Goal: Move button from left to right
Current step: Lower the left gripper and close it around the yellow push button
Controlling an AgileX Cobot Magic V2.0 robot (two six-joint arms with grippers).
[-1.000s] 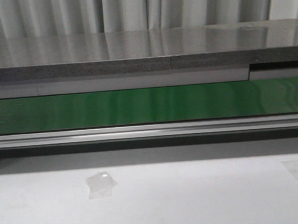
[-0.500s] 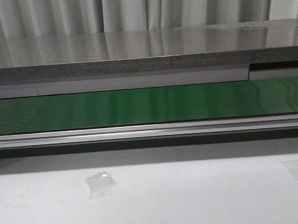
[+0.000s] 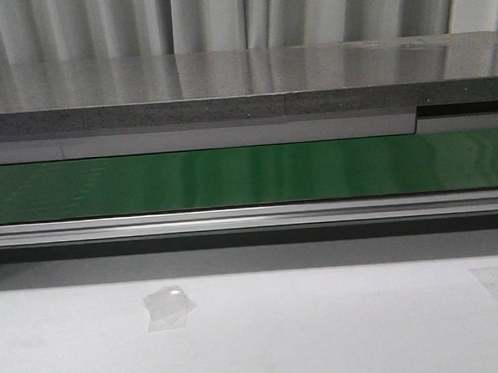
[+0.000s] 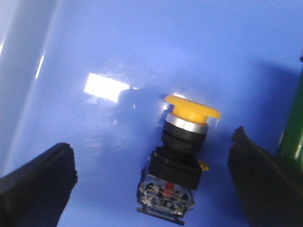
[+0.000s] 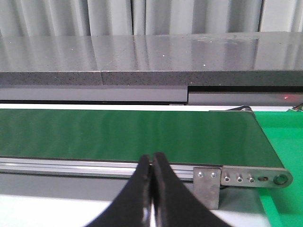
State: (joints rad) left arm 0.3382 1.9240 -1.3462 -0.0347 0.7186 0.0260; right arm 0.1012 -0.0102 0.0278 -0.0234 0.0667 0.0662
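The button (image 4: pixel 177 161), with a yellow-orange mushroom cap, a silver ring and a black boxy body with a red mark, lies on its side on a glossy blue surface (image 4: pixel 142 56) in the left wrist view. My left gripper (image 4: pixel 153 161) is open, its black fingers (image 4: pixel 35 179) wide apart on either side of the button, not touching it. My right gripper (image 5: pixel 152 163) is shut and empty, in front of the green conveyor belt (image 5: pixel 128 135). Neither gripper nor the button shows in the front view.
The front view shows the green conveyor belt (image 3: pixel 248 176) with its aluminium rail (image 3: pixel 251 218), a grey shelf (image 3: pixel 227 87) behind, and a white table (image 3: pixel 323 325) with tape patches (image 3: pixel 167 306). The belt's end bracket (image 5: pixel 208 182) and a green surface (image 5: pixel 284 142) lie near the right gripper.
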